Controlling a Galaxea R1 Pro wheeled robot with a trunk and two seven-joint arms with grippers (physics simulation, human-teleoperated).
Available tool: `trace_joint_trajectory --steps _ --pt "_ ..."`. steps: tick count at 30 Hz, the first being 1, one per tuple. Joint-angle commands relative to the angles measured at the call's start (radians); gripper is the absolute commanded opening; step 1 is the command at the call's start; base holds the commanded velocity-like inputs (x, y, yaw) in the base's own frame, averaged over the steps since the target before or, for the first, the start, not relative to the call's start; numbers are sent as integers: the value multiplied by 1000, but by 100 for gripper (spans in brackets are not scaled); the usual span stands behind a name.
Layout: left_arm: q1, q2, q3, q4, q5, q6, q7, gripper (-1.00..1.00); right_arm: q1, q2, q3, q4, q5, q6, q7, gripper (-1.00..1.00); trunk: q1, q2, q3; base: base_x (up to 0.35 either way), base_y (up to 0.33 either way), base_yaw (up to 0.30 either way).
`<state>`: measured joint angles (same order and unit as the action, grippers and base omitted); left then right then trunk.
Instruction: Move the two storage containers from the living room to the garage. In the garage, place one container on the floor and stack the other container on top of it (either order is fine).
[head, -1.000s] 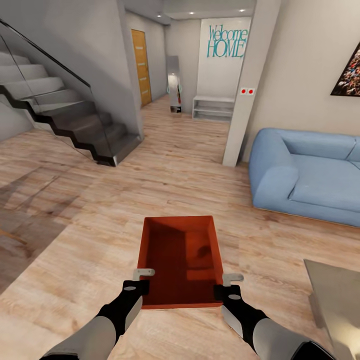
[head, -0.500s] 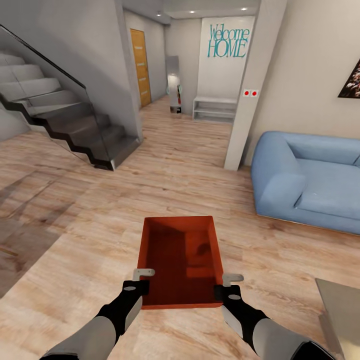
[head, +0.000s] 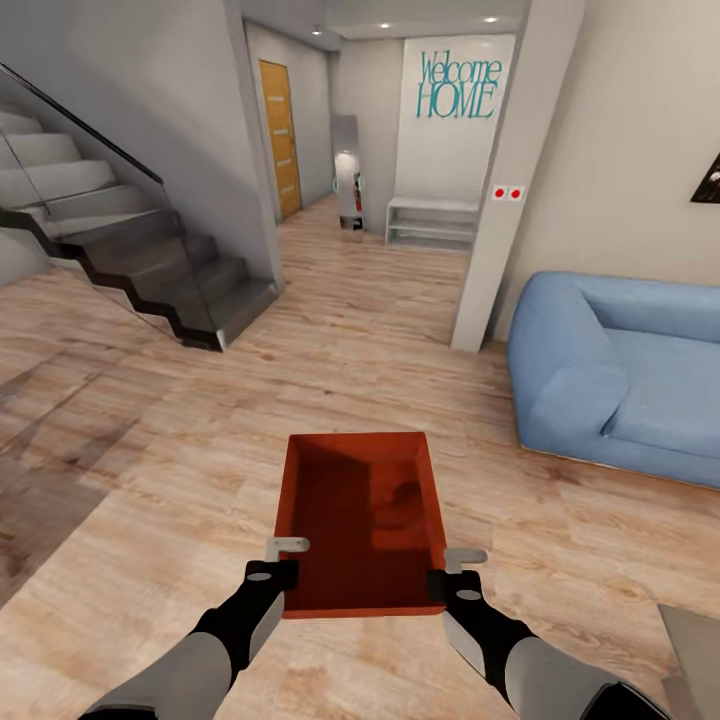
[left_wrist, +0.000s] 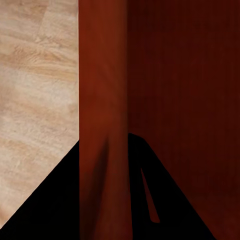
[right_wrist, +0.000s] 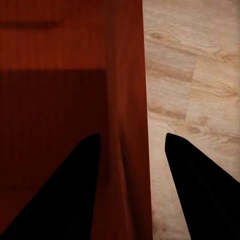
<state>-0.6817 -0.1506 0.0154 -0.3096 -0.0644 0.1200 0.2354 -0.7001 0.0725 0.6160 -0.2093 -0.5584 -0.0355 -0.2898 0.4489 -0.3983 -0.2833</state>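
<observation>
One orange-red storage container (head: 360, 520) hangs level above the living room's wood-plank floor (head: 200, 450), held at its near end. My left gripper (head: 281, 560) is shut on its left wall (left_wrist: 102, 115). My right gripper (head: 452, 568) is open astride its right wall (right_wrist: 127, 100). In both wrist views the thin wall passes between the black fingers, with the ribbed bottom (left_wrist: 185, 100) beside it. The garage is out of view.
A dark staircase (head: 150, 270) with a glass rail rises at the left. A blue sofa (head: 620, 380) stands at the right in front of a white pillar (head: 500, 200). Ahead, a hallway runs to an orange door (head: 280, 135) and a white shelf (head: 430, 220). A glass table corner (head: 695, 650) shows at the lower right.
The whole view has shifted: the camera has moved forward and turned slightly, sliding sofa and table rightward. The container sits in the same grip.
</observation>
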Motion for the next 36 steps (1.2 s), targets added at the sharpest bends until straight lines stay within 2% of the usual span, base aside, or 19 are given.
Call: trace_joint_trajectory --steps 1,14,36 --pt "-1 2 20 -5 -28 9 13 -100 -1 -10 -14 15 -11 -6 -8 -100 1 -2 -2 324 0 0" --pt "0 2 20 -5 -28 9 13 -100 -1 -10 -15 15 -11 -6 -8 -100 1 -2 10 324 0 31" --pt "-1 2 20 -5 -28 9 13 -100 -1 -10 -14 15 -11 -6 -8 -100 1 -2 10 323 0 1"
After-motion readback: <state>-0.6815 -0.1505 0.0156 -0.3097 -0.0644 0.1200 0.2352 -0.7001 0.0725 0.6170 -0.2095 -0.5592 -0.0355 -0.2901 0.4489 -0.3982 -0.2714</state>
